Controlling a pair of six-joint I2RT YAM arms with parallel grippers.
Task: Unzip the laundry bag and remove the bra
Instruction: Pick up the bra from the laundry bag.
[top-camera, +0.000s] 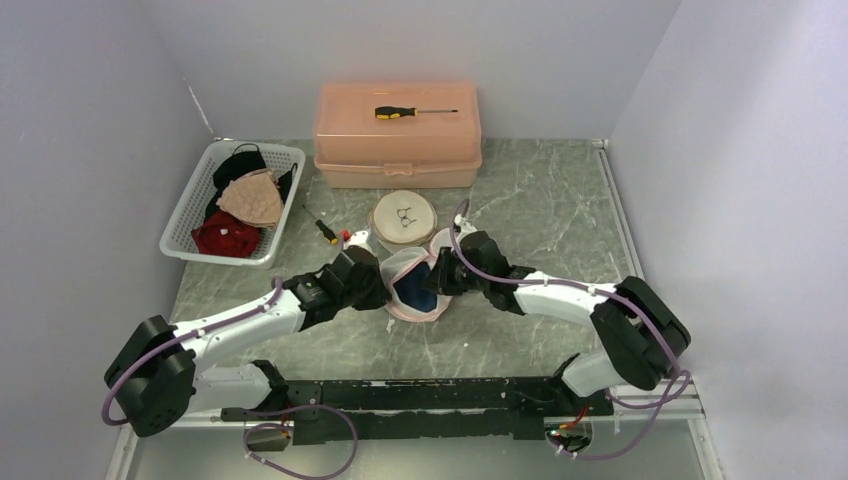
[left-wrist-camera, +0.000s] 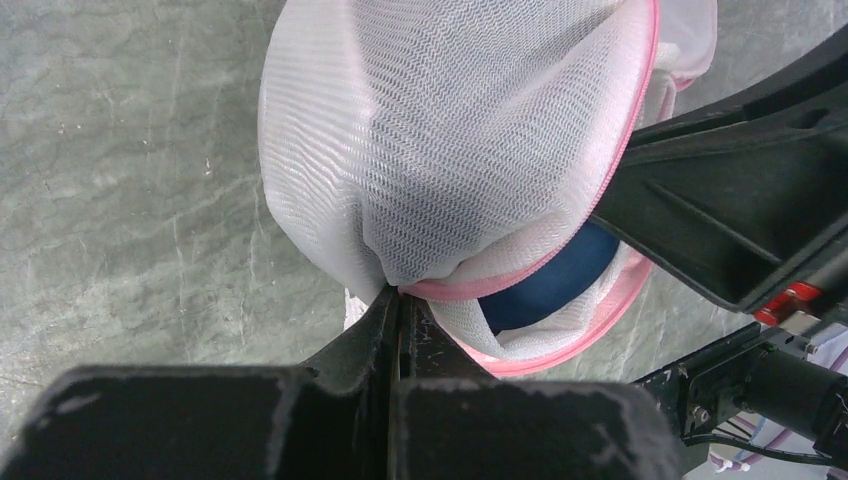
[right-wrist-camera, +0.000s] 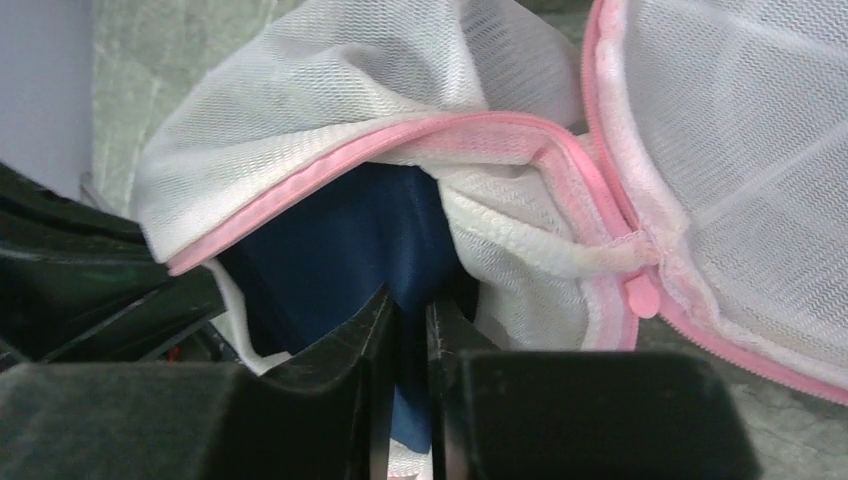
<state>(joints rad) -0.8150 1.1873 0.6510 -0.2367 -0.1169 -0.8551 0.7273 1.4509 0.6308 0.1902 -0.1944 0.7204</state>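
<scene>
1. Bag (top-camera: 398, 268) lies mid-frame in the top view, between the two grippers, on the table (top-camera: 540, 210). The zip (right-wrist-camera: 400, 140) is open along the run I can see. The pull (right-wrist-camera: 640, 296) sits at the right of the right wrist view.
2. Bra (right-wrist-camera: 340, 240): navy, inside the bag, showing through the open mouth. No part of it is clear of the mesh yet.
3. Left gripper (left-wrist-camera: 400, 297): clamped on the mesh at the pink zip edge, lower centre of its own view.
4. Right gripper (right-wrist-camera: 408, 310): fingers closed to a narrow slit with navy cloth between them. I read this as a pinch on the bra. How deep the bite goes I cannot tell.
5. Step in hand, as I judge it, is drawing the bra out through the mouth.
6. Method: left acts as the anchor and pins the bag low to the table. Right pulls away from the mouth toward the right of the top view, slow and low.
7. Check first: white mesh lies just beside the right-hand finger. If any is caught in the pinch, the bag will come along with the bra.
8. Risks: a thin pinch may slip, and a strap may snag on the zip. If the bag lifts, stop and re-grip deeper.
</scene>
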